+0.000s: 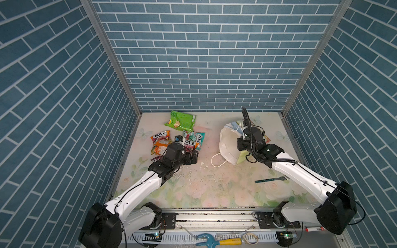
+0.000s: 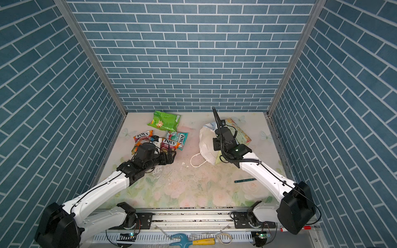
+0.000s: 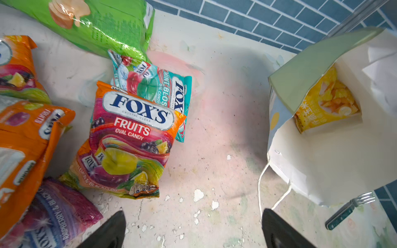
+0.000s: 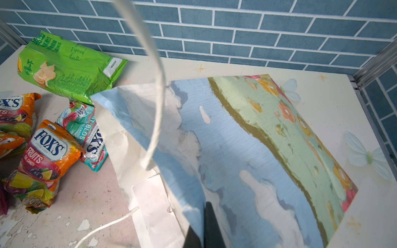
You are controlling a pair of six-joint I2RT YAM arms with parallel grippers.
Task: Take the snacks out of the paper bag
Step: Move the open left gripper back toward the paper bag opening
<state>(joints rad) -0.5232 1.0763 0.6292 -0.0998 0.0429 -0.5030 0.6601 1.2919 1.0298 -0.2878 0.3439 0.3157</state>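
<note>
Paper bag (image 1: 227,141) 1 clamped by right pincer (image 4: 204,212), 1 yellow packet (image 3: 326,105) inside, left pincer (image 3: 194,211) wide

Snacks (image 1: 160,136) left, paper bag (image 1: 228,142) right — one packet (image 3: 328,105) inside it

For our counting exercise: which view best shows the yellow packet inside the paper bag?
Left wrist view: it looks into the paper bag, onto the yellow packet. Both top views and the right wrist view show only the bag.
</note>
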